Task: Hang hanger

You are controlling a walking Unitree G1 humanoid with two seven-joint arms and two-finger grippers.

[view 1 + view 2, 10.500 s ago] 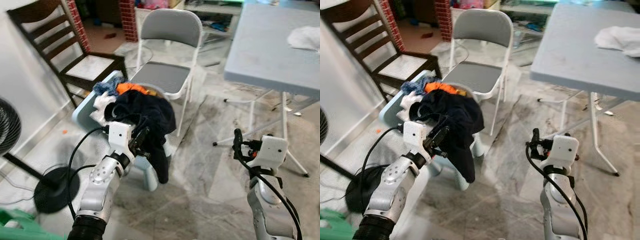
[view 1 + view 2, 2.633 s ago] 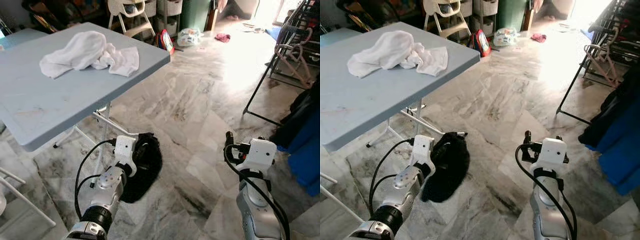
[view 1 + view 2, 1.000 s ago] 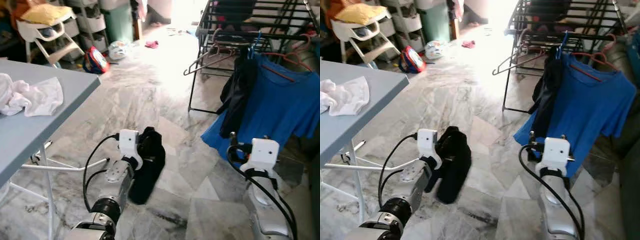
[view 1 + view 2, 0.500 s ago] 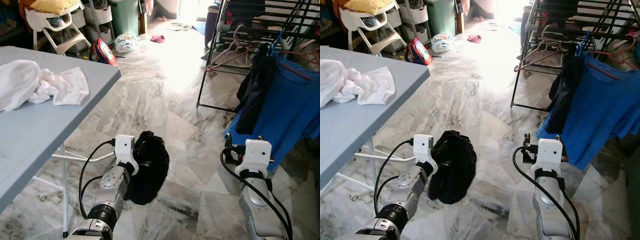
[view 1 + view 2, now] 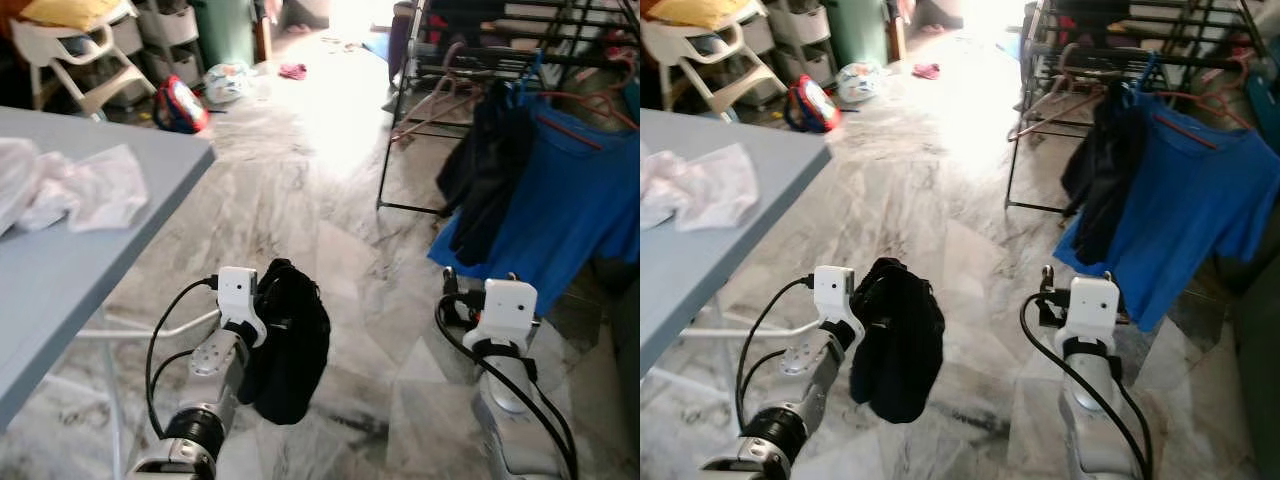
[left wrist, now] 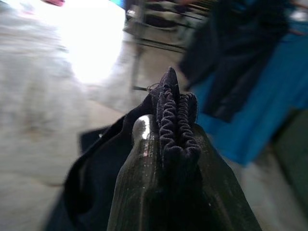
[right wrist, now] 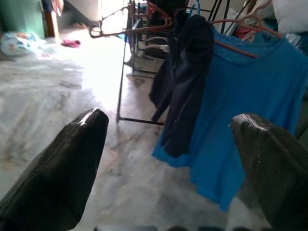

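My left gripper (image 5: 266, 303) is shut on a bunched dark garment (image 5: 291, 350) that hangs from it above the marble floor. In the left wrist view the black fingers (image 6: 139, 163) pinch its gathered hem (image 6: 175, 122). My right gripper (image 5: 447, 298) is held level at the right, open and holding nothing, its fingers (image 7: 72, 159) wide apart. Ahead on the right stands a black drying rack (image 5: 480, 55). An empty hanger (image 5: 430, 112) dangles from its front rail. A blue shirt (image 5: 565, 200) on an orange hanger and a dark garment (image 5: 488, 170) hang there too.
A grey-blue folding table (image 5: 60, 270) with a white cloth (image 5: 75, 190) fills the left side, its metal legs beside my left arm. At the back left are a white high chair (image 5: 70, 50), a red bag (image 5: 178, 103) and bins. Open marble floor (image 5: 300, 180) leads to the rack.
The camera has shifted, so the table and rack sit a little differently in view. The dark garment stays in my left gripper and the right gripper stays open.
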